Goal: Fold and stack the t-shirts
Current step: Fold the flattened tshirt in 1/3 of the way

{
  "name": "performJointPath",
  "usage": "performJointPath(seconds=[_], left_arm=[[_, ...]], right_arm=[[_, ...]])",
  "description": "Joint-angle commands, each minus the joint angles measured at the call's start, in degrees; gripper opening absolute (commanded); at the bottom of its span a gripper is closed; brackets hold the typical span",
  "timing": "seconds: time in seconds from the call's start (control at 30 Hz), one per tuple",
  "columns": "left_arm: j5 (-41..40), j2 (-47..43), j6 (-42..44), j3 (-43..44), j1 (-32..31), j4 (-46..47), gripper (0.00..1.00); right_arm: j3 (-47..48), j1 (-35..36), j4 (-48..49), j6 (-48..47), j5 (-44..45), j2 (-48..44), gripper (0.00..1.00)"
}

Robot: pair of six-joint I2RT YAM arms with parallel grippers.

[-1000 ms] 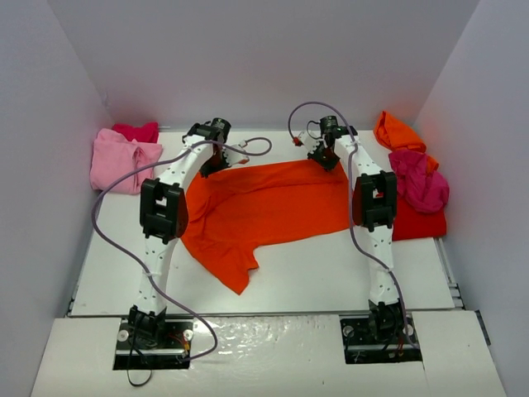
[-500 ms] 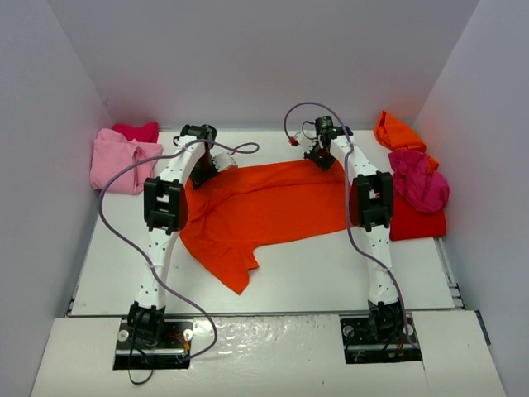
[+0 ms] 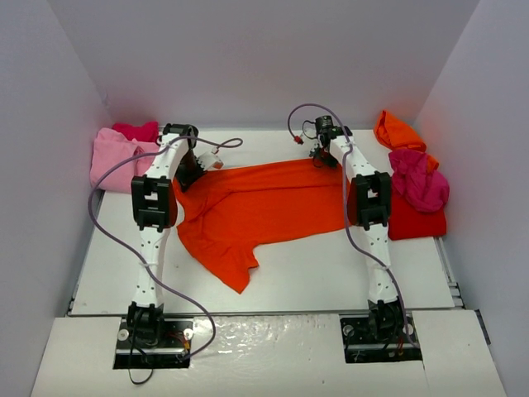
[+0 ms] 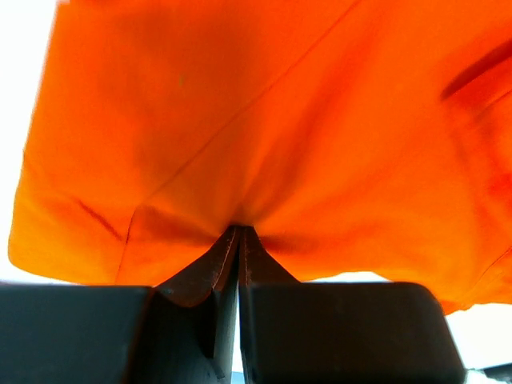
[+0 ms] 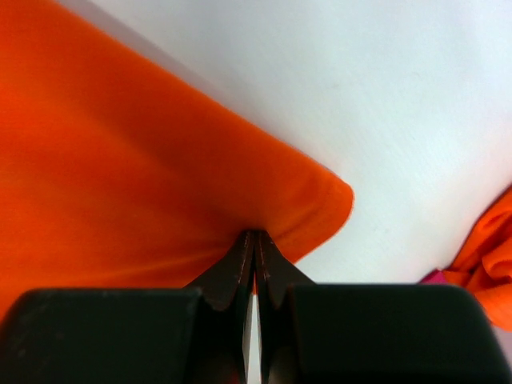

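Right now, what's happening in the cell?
Both arms are working one orange-red t-shirt, laid partly folded across the table. The left arm has its jaws shut on the shirt's far left edge, the right arm on its far right corner. First lengthwise fold made. Other tees wait in heaps: a light pink tee at far left, a magenta tee and a red tee at right.
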Motion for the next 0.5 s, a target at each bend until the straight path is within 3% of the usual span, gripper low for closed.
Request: performJointPath(seconds=[0.0, 0.2, 0.33, 0.4, 0.47], left_arm=[[-2.85, 1.34, 0.58, 0.16, 3.35, -6.8, 0.0], [-4.7, 6.02, 0.11, 7.11, 3.27, -7.52, 0.0], [-4.8, 4.63, -1.25, 6.58, 3.18, -2.94, 0.0], [-4.37, 2.66, -1.88, 3.89, 3.1, 0.88, 0.0], [-4.36, -0.69, -2.4, 1.95, 2.93, 4.52, 0.0]], right_arm=[[1.66, -3.09, -2.87, 2.8, 6.81, 4.53, 0.0], [6.71, -3.3, -2.28, 4.24, 9.6, 8.17, 0.0], [6.67, -2.78, 1.19, 4.77, 8.81, 7.07, 0.02], [5.48, -2.53, 3.83, 5.5, 9.05, 5.11, 0.13], [5.13, -2.03, 4.54, 5.15, 8.61, 3.69, 0.49]])
